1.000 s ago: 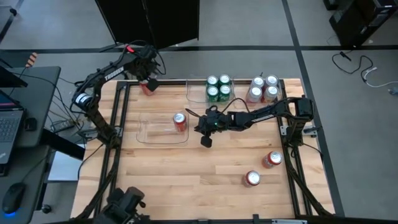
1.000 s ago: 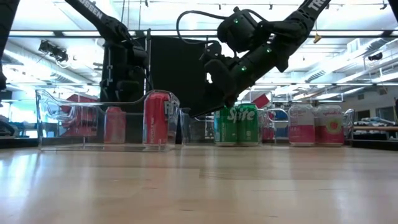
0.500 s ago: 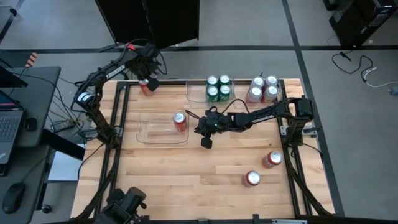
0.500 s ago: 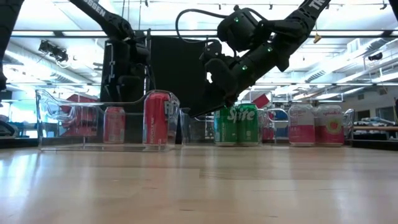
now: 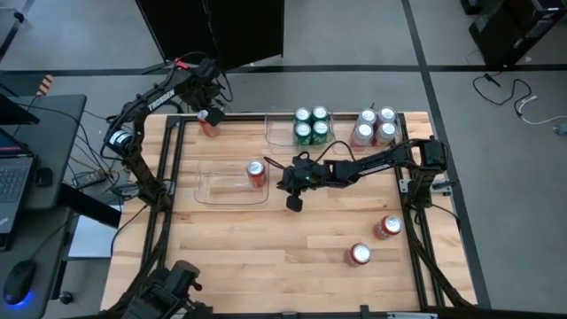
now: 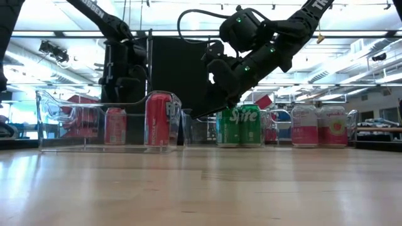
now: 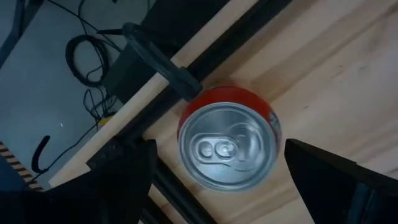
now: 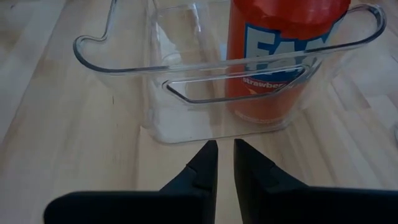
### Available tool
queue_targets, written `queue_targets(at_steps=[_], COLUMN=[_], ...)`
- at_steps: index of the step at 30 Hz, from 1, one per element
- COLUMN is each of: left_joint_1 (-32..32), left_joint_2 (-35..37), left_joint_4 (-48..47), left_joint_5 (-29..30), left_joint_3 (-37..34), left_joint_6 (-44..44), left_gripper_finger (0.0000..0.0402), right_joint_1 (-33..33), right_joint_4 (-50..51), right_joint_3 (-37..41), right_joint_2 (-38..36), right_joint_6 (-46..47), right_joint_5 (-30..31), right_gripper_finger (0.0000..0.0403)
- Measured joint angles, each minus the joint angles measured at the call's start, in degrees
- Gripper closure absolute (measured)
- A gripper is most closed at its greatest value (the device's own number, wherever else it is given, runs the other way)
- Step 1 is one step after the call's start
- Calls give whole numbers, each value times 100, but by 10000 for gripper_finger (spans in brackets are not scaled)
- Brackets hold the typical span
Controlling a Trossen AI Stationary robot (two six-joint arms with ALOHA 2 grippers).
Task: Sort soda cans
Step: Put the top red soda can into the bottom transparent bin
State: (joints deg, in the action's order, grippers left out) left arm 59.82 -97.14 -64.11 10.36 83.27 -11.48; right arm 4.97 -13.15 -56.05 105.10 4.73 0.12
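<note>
A red soda can (image 5: 208,127) (image 7: 227,146) stands upright on its base at the table's far left corner. My left gripper (image 5: 213,116) (image 7: 227,183) hangs open just above it, one finger on either side, apart from the can. A clear bin (image 5: 213,199) (image 8: 124,65) holds another red can (image 5: 256,173) (image 8: 280,56), upright at its right end. My right gripper (image 5: 276,180) (image 8: 225,146) is shut. It slants down toward that end of the bin from the right. My right gripper's shut fingertips (image 8: 208,152) hang above the table just right of the bin's right end wall (image 8: 211,127), coming from the table's right and slanting down. I cannot tell whether they touch the wall.
Several green cans (image 5: 311,126) stand in a clear bin at the far middle, and several silver-white cans (image 5: 375,127) in one at the far right. Two red cans (image 5: 387,227) (image 5: 359,254) stand loose near the right front. A black frame rail (image 7: 161,59) runs past the corner can.
My left gripper has risen a little off the red can at the far left corner and stays open. The can stands where it was.
</note>
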Motion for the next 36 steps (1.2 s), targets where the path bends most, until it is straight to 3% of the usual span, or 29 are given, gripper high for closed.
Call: queue_targets(at_steps=[6, 25, 30, 36], left_joint_1=[105, 90, -48, -300], left_joint_2=[-2, 0, 2, -11], left_joint_4=[131, 826, 762, 515], left_joint_5=[-425, -466, -279, -257], left_joint_3=[-172, -1028, -950, -471], left_joint_6=[-53, -491, -617, -670], left_gripper_finger=[46, 61, 110, 110], right_joint_1=[0, -39, -39, -42], right_joint_4=[1, 0, 0, 0], right_joint_3=[0, 0, 0, 0], right_joint_2=[0, 0, 0, 0], right_joint_6=[0, -42, -42, -42], right_joint_5=[-17, -24, -24, -24], right_gripper_finger=[363, 363, 363, 363])
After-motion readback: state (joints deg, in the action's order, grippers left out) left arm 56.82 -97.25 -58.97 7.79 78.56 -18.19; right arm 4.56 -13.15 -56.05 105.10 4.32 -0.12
